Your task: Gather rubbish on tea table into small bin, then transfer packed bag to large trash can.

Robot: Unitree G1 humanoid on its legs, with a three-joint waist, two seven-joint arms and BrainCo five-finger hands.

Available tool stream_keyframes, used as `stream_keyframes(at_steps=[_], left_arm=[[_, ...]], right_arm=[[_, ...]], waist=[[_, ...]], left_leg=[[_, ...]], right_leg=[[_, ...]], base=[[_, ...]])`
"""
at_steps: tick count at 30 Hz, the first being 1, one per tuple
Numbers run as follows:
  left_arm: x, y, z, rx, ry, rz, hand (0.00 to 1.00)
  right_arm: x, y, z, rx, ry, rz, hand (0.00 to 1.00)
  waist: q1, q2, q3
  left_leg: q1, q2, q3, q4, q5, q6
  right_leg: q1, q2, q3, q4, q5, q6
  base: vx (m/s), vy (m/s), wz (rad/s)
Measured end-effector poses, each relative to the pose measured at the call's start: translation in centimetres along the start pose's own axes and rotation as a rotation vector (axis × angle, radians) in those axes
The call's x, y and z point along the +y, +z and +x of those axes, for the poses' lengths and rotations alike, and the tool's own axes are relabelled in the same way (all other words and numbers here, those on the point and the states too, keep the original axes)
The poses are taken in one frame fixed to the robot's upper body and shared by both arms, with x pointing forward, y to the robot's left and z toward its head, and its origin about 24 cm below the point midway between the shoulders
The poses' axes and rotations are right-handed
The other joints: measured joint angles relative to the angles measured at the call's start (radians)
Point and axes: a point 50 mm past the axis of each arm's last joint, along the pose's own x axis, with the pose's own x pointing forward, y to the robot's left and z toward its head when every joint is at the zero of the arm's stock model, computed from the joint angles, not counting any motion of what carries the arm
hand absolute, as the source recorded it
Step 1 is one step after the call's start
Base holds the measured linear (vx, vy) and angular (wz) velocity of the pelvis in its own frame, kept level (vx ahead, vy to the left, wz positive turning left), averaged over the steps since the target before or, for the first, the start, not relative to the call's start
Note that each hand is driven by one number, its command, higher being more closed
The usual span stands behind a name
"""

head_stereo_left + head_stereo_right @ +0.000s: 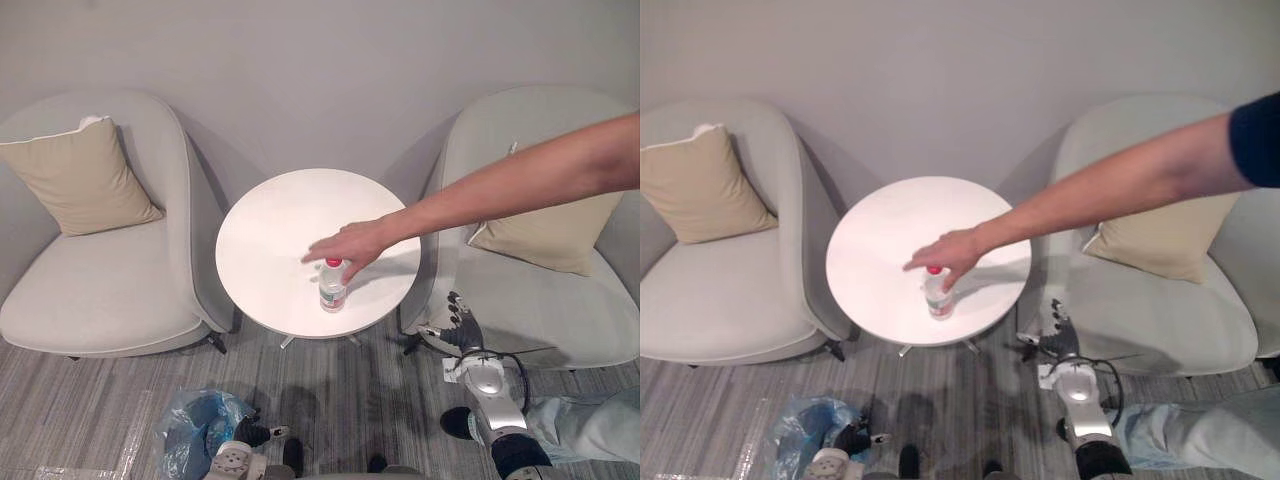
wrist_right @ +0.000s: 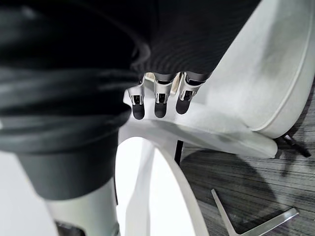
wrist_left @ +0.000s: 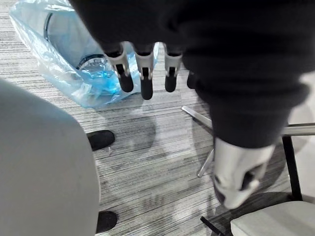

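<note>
a small clear plastic bottle [image 1: 332, 287] with a red cap stands upright on the round white counter [image 1: 265, 225], near the counter's front edge, the side closest to the robot. it is the one item on the counter. a person's hand [image 1: 345, 248] lies over the cap, with the bare arm reaching in from the counter's right. the person seems to be setting the bottle out as rubbish to be gathered, or steadying it.

on the floor in front of the counter and to its left sits the small bin [image 1: 195, 432], lined with a crumpled blue plastic bag. it seems placed there so the bottle has only a short way to go. the bottle has not yet been put in.

the left robot hand [image 1: 236, 462] hangs just beside the bin, well apart from the counter. its fingers [image 3: 146, 86] point straight down, loose and slightly spread, holding nothing. the right robot hand [image 1: 458, 325] is low at the counter's right front, between the counter's edge and the right armchair [image 1: 550, 300]. its fingers [image 2: 158, 105] are relaxed and spread, also empty. the left robot hand sits below the counter top and the right one a little above it, probably to keep clear of the person's arm.

a left armchair [image 1: 90, 270], pale grey like the other, stands on the counter's far left with a tan cushion [image 1: 80, 175] propped on it.
</note>
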Motion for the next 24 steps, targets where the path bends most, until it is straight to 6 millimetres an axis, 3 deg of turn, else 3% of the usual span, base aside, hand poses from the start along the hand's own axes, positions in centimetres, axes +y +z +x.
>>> stream_keyframes(at_steps=[14, 24], left_arm=[[0.0, 0.4, 0.0, -0.019, -0.02, 0.0, 0.0], [-0.2, 0.6, 0.0, -0.026, -0.023, -0.004, 0.0]], right_arm=[[2.1, 0.9, 0.0, -0.05, 0.172, -0.104, 0.0], [2.9, 2.0, 0.0, -0.116, 0.191, -0.194, 0.0]], waist=[[0.0, 0.004, 0.026], [0.003, 0.017, 0.033]], left_leg=[[0.008, 0.0, -0.006, 0.0, 0.0, 0.0], [-0.014, -0.002, -0.036, 0.0, 0.003, -0.002]], right_leg=[[0.014, 0.0, -0.001, -0.002, -0.001, 0.0], [0.009, 0.001, -0.025, -0.002, -0.003, 0.003]], base=[[-0.01, -0.003, 0.01], [-0.01, -0.011, 0.07]])
